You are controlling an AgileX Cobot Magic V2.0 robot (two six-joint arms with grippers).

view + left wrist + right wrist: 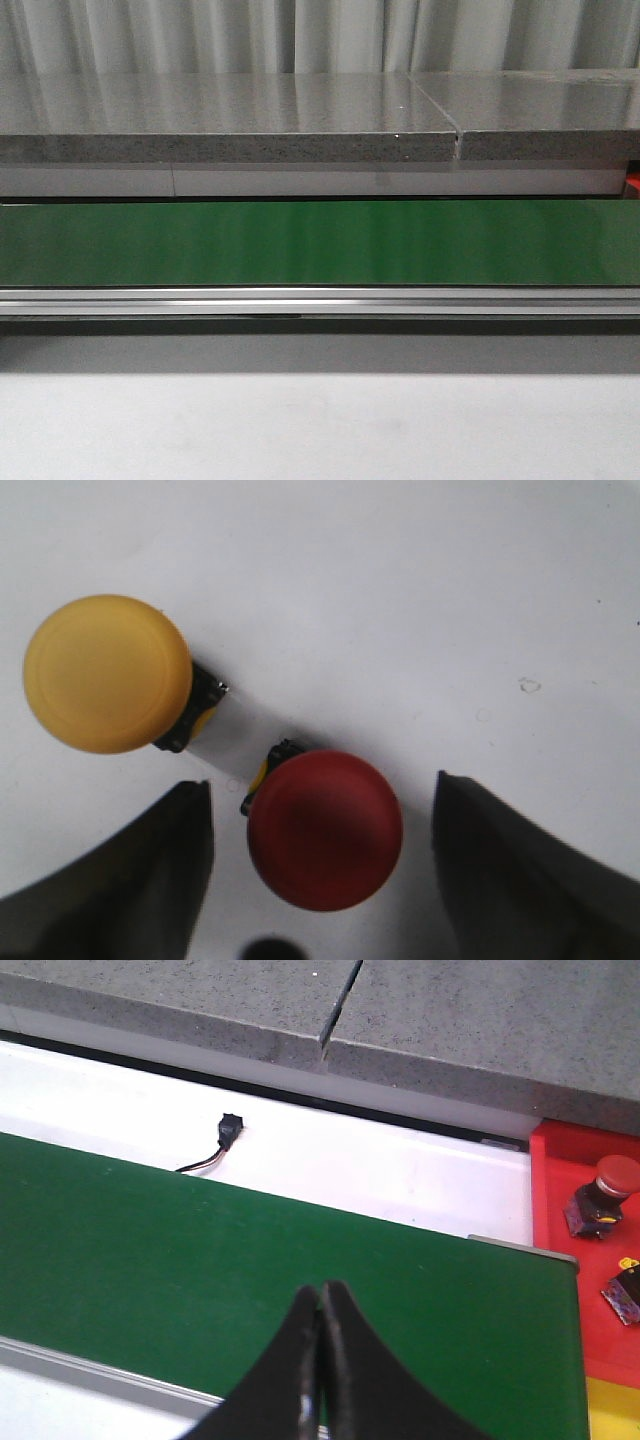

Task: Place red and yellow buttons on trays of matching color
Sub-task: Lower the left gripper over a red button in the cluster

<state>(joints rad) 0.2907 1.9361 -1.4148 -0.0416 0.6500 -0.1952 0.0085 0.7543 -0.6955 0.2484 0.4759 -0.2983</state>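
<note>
In the left wrist view my left gripper (322, 802) is open, its two dark fingers either side of a red button (325, 830) lying on a white surface, with gaps on both sides. A yellow button (107, 673) lies close beside it, outside the fingers. In the right wrist view my right gripper (322, 1295) is shut and empty over the green belt (200, 1250). A red tray (580, 1250) at the belt's end holds a red-capped button (603, 1194) and another part (626, 1292). A yellow tray edge (612, 1412) shows beside it. Neither gripper shows in the front view.
The green conveyor belt (320, 242) runs across the front view with a metal rail (320, 300) before it and a grey stone slab (220, 120) behind. A small black connector with wires (228, 1128) lies on the white strip beyond the belt.
</note>
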